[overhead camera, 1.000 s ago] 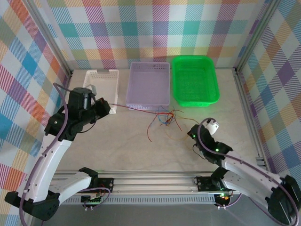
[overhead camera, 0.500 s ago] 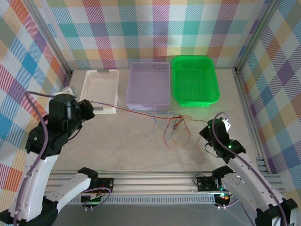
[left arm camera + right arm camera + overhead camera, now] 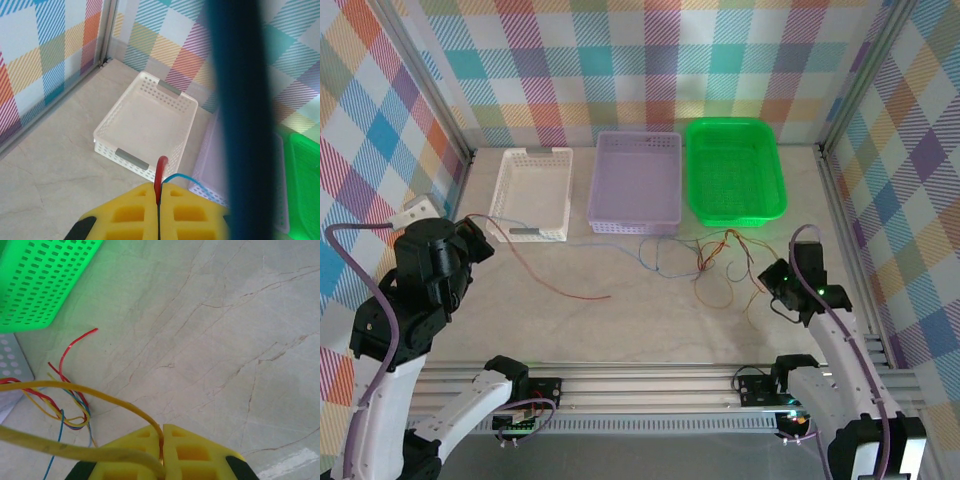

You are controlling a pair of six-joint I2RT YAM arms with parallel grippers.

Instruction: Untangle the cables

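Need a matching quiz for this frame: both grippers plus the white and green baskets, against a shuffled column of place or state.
Things:
1. left gripper
2. right gripper
3. green basket
4. white basket

Place or state:
A. leftmost of the three baskets
B. shut on a yellow cable
C. rightmost of the three baskets
D. shut on a red cable

Pairs: 1-D, 2-B, 3-C, 4-A
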